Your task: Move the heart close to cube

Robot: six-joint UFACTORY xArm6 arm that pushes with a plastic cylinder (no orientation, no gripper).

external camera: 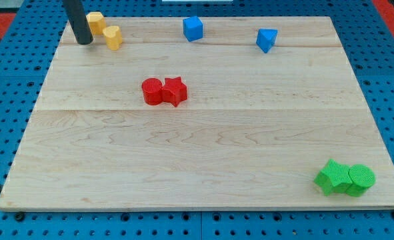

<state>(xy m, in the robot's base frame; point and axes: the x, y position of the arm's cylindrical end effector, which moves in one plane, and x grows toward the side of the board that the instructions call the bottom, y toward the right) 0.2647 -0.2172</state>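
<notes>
- no jaws on this rig, so nothing open or closed to report; arm ends in a plain dark rod, holds nothing
- my tip (85, 42) sits at the board's far upper-left, about 10 o'clock from board centre, resting on the wood
- tip is just beside two yellow blocks: yellow block (95, 22) at roughly 1 o'clock from the tip, yellow heart-like block (113, 37) at 3 o'clock; contact with either cannot be told
- the two yellow blocks touch or nearly touch each other
- blue cube (193, 29) near the top edge, 12 o'clock from board centre, well apart from the yellows
- blue triangular block (267, 40) at 3 o'clock from the cube
- red cylinder (152, 91) and red star (175, 91) touching, near board centre
- green block (333, 177) and green cylinder (361, 179) touching, at 4 o'clock corner
- surface: light wooden board (203, 153) with grain seams
- around it a blue perforated base (10, 80); red strip (391, 13) at upper right
</notes>
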